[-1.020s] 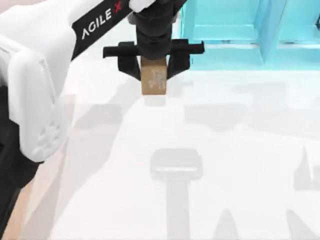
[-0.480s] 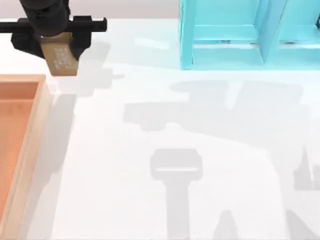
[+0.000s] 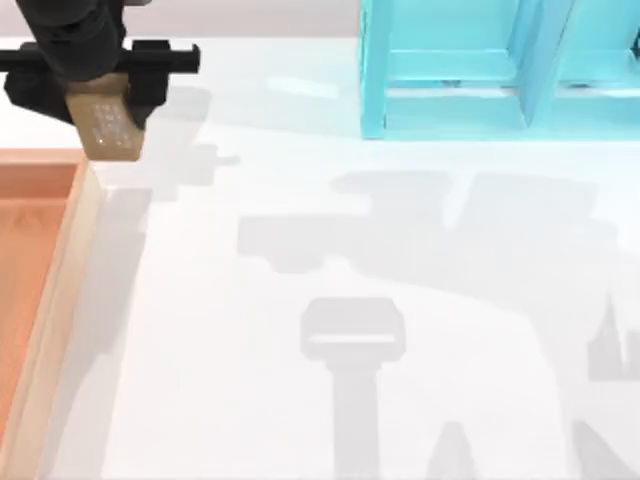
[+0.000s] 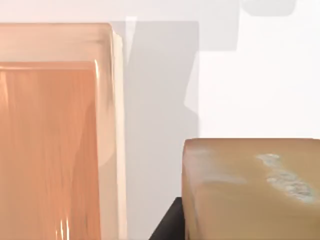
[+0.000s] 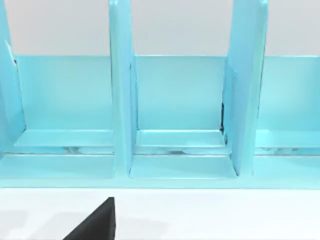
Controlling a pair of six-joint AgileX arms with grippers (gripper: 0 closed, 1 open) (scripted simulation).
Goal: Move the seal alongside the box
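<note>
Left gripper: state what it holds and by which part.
The left gripper is shut on the seal, its fingers clamping the block's upper end on two opposite sides; the lower end hangs free just beyond the box's far right corner.

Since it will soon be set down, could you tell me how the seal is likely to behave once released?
The seal, held by the left gripper, looks a stiff wooden block. Its flat faces suggest it will sit without rolling beside the box.

The seal (image 3: pixel 110 128) sits in the left claw (image 3: pixel 92 88) just behind the box's (image 3: pixel 62 300) far right corner.
</note>
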